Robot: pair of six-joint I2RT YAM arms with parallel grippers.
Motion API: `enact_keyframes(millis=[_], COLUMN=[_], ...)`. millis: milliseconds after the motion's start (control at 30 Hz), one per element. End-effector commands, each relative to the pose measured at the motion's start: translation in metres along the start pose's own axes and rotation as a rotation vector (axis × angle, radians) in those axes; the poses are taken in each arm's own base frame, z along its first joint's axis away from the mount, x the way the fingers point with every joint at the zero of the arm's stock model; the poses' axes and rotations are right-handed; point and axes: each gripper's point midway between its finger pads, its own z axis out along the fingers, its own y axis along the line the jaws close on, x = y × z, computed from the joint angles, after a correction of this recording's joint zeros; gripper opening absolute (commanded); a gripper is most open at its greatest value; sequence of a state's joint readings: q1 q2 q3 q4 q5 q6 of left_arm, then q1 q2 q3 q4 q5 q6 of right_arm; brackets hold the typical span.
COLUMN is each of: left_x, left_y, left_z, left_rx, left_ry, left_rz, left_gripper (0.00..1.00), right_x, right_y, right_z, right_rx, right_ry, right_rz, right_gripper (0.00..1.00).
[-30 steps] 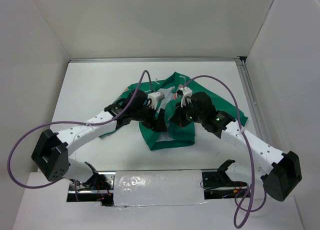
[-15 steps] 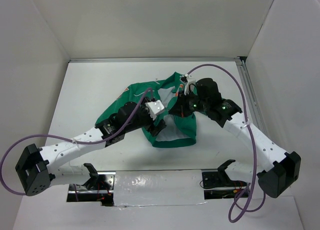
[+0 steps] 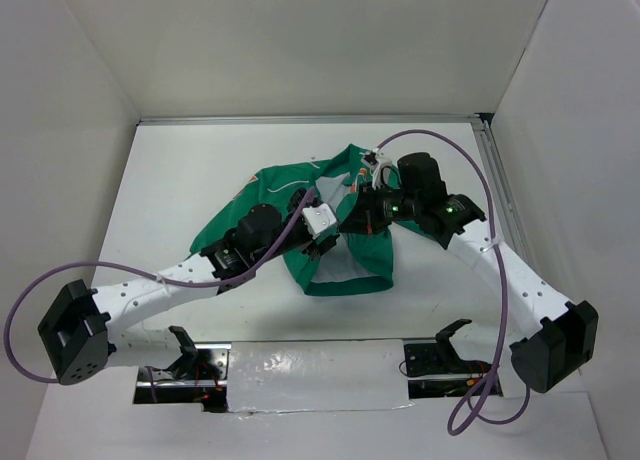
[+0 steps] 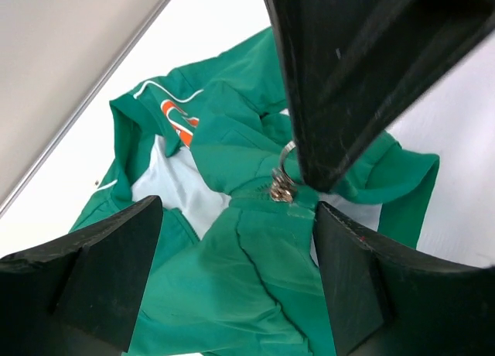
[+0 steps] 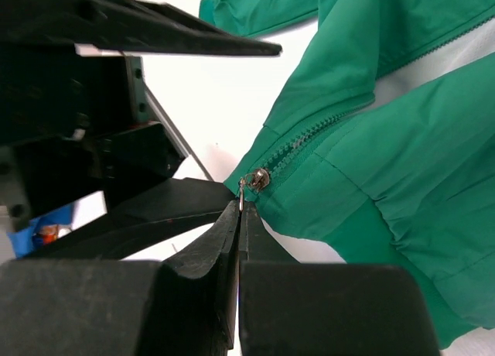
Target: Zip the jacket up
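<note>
From the top camera, the green jacket (image 3: 345, 272) is bunched in the middle of the white table (image 3: 190, 180), with both arms crowded over its front. The left gripper (image 3: 326, 246) sits toward the hem and the right gripper (image 3: 358, 220) is just beyond it. You can't read either one's jaws from up here.

The left wrist camera sorts that out. Its fingers (image 4: 116, 255) are spread wide over the fabric with nothing pinched. The zipper pull (image 4: 280, 187) is between them, and there's an orange patch (image 4: 176, 118) further back.

The right wrist camera shows its tips clamped tight on that pull tab, with the zipper teeth (image 5: 309, 139) running up and away.

A second ago the two grippers were side by side. Now both have risen higher above the table.
</note>
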State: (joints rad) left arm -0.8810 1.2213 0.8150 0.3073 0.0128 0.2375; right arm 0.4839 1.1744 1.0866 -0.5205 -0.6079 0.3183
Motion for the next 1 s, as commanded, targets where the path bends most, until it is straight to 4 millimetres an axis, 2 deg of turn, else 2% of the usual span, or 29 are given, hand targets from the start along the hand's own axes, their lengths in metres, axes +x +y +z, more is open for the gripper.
enact_keyframes(millis=[0, 133, 300, 433, 533, 567, 633, 800, 900, 933, 967], left_x=[-0.014, -0.017, -0.021, -0.021, -0.021, -0.021, -0.021, -0.016, -0.013, -0.014, -0.015], left_y=[0.004, -0.002, -0.007, -0.002, 0.001, 0.002, 0.002, 0.002, -0.003, -0.006, -0.007], left_z=[0.001, -0.004, 0.001, 0.007, 0.007, 0.006, 0.005, 0.004, 0.005, 0.005, 0.004], left_rx=[-0.018, -0.005, -0.003, -0.049, -0.068, -0.074, -0.078, -0.078, -0.058, -0.053, -0.05], left_ry=[-0.063, -0.084, -0.109, -0.11, -0.118, -0.119, -0.12, -0.091, -0.084, -0.087, -0.092], left_rz=[0.055, 0.062, 0.083, 0.106, 0.115, 0.121, 0.125, 0.123, 0.118, 0.116, 0.118], left_gripper=[0.89, 0.88, 0.81, 0.75, 0.61, 0.49, 0.34, 0.3, 0.12, 0.0, 0.0], right_x=[-0.024, -0.023, -0.023, -0.023, -0.022, -0.022, -0.023, -0.032, -0.04, -0.042, -0.044], right_y=[0.017, 0.014, 0.015, 0.016, 0.014, 0.012, 0.011, 0.007, 0.003, 0.002, 0.0], right_z=[-0.012, -0.009, -0.007, -0.008, -0.008, -0.008, -0.008, -0.01, -0.01, -0.009, -0.008], right_rx=[-0.057, -0.065, -0.082, -0.093, -0.085, -0.079, -0.077, -0.061, -0.032, -0.024, -0.01], right_ry=[-0.047, -0.031, -0.027, -0.024, -0.023, -0.025, -0.027, -0.068, -0.096, -0.102, -0.108], right_rz=[-0.017, 0.005, 0.011, 0.012, 0.021, 0.027, 0.033, 0.033, 0.039, 0.04, 0.043], right_gripper=[0.0, 0.0, 0.0, 0.0, 0.0, 0.0, 0.0, 0.0, 0.0, 0.0, 0.0])
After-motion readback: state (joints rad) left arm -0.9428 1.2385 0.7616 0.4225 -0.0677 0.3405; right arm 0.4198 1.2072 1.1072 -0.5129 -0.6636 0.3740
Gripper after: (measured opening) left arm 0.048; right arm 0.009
